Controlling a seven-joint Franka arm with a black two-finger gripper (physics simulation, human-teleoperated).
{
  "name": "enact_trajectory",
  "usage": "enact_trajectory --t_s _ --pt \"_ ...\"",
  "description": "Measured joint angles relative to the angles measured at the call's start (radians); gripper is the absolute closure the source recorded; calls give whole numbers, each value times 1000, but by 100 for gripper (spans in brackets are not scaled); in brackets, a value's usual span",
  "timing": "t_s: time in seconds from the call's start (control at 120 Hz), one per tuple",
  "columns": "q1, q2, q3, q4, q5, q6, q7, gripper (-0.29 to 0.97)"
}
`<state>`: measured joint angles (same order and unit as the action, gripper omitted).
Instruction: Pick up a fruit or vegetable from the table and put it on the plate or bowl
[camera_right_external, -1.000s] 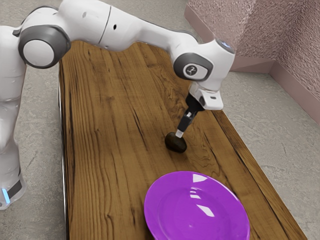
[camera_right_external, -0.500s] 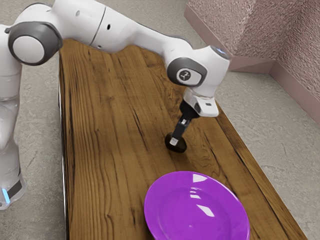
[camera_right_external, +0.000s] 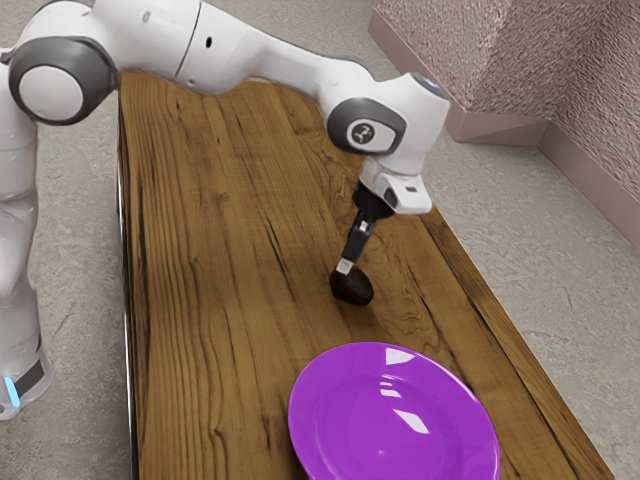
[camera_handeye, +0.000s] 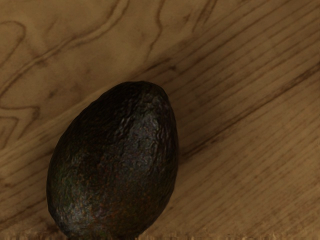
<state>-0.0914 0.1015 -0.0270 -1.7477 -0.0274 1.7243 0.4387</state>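
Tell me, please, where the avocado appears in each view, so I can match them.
Exterior view: the avocado lies on the wooden table near the picture's middle, just under the tool, above the purple plate.
Wrist view: the avocado lies close under the hand, on bare wood.
Shared landmark: the wooden table's grain around the avocado.

A simulated domestic room where I work: my long wooden bench (camera_right_external: 220, 250) stands on a mottled grey floor (camera_right_external: 560, 260), beside a pink textured wall (camera_right_external: 520, 50) with a pale skirting board (camera_right_external: 590, 172). A purple plate (camera_right_external: 393, 415) and an avocado (camera_right_external: 352, 288) suggest a kitchen.
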Motion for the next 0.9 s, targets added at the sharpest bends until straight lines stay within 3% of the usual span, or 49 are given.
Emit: enact_trajectory --t_s 0.333,0.9 --pt "4 -43 46 -58 0 6 -22 0" --pt "-1 6 28 -55 -18 79 -35 0"
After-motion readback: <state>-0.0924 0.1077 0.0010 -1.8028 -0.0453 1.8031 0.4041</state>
